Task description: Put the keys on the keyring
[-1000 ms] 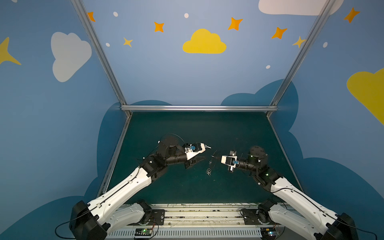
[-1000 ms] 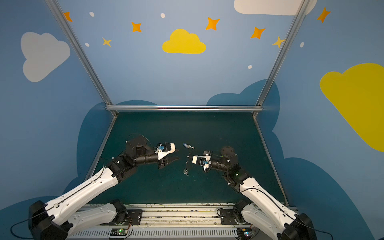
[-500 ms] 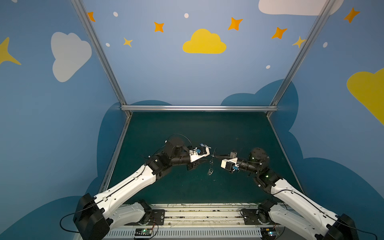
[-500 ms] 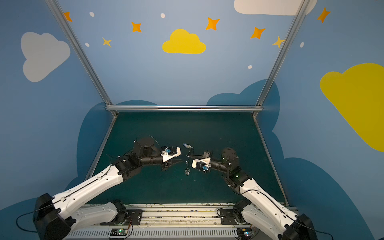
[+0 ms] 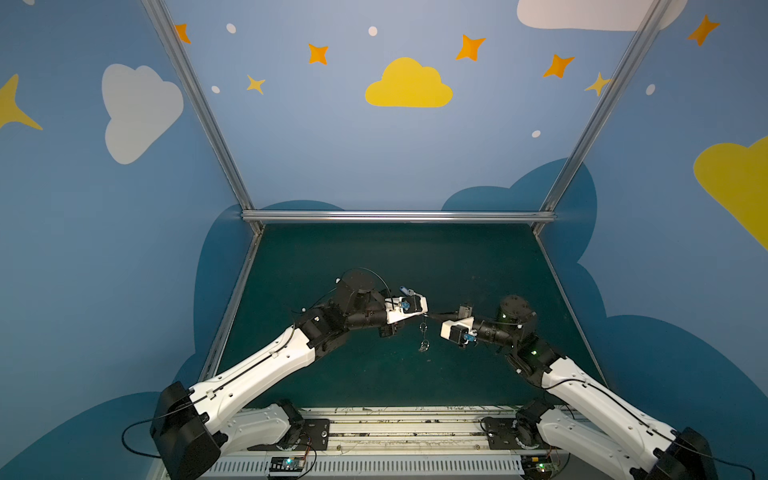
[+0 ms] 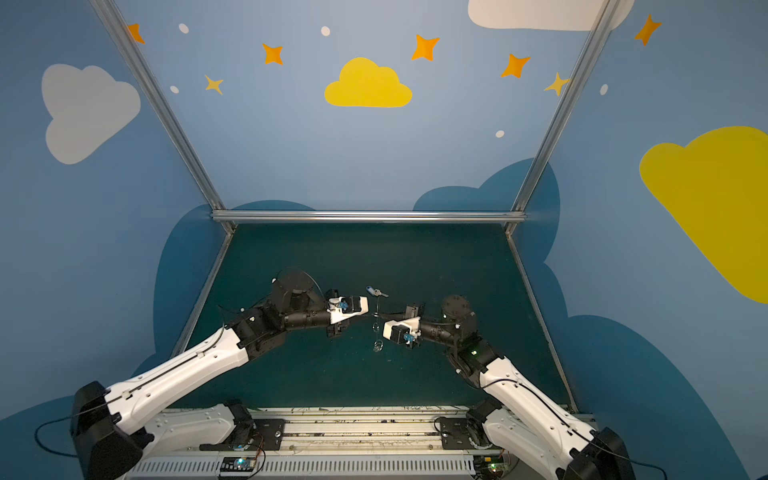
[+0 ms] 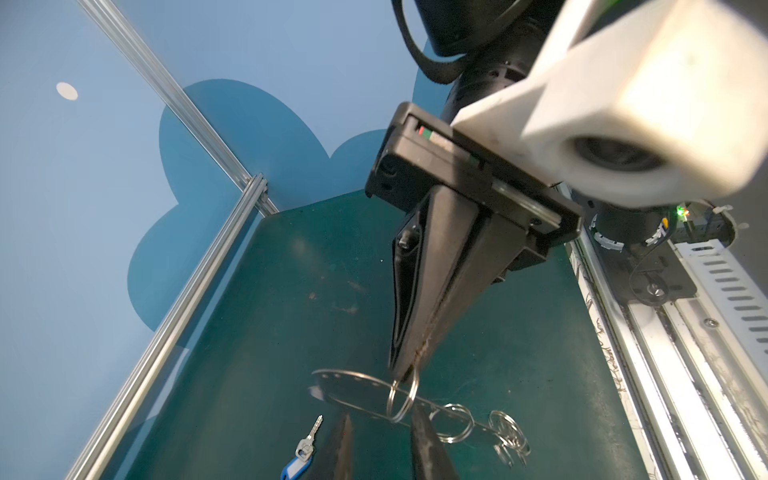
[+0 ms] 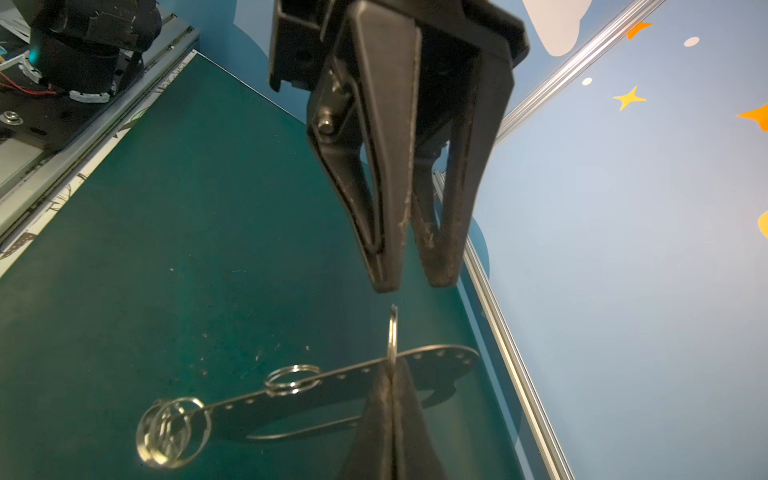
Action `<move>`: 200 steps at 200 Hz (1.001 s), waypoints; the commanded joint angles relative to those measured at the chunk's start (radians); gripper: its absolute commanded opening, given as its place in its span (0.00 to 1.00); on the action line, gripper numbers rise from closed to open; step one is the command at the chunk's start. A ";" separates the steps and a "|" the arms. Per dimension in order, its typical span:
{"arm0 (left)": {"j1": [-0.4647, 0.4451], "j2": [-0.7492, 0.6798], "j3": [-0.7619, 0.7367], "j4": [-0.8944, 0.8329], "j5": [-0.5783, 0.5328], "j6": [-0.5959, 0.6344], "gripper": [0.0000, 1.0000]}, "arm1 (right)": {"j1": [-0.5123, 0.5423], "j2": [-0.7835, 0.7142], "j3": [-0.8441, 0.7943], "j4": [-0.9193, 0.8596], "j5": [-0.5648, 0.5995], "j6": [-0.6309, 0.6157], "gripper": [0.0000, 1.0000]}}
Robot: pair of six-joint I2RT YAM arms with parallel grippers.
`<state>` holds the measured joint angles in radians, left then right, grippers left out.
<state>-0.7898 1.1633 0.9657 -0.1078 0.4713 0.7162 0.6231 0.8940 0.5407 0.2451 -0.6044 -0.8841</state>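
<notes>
The right gripper [image 8: 390, 368] grips one split ring [image 8: 392, 332] of the keyring [image 8: 332, 399], raised over the worktop [image 8: 187, 249]. The left gripper [image 8: 413, 284], jaws slightly apart and empty, faces that ring. The key [image 7: 305, 446] lies beyond the keyring. Probably a regrasp: close squarely, without twisting.

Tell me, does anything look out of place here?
Nothing is damaged. The key lies alone on the mat, while the right gripper holds the keyring up, hanging askew.
</notes>
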 commanded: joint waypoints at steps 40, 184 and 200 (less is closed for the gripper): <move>-0.047 0.032 0.099 -0.179 -0.077 0.171 0.24 | 0.009 -0.010 0.073 -0.102 -0.014 -0.013 0.00; -0.108 0.118 0.182 -0.263 -0.175 0.264 0.07 | 0.013 -0.015 0.096 -0.142 -0.002 0.007 0.00; -0.108 0.116 0.181 -0.265 -0.159 0.263 0.03 | 0.012 -0.020 0.097 -0.136 0.006 0.020 0.00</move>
<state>-0.8963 1.2758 1.1278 -0.3515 0.3038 0.9764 0.6312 0.8940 0.6003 0.0914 -0.5968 -0.8936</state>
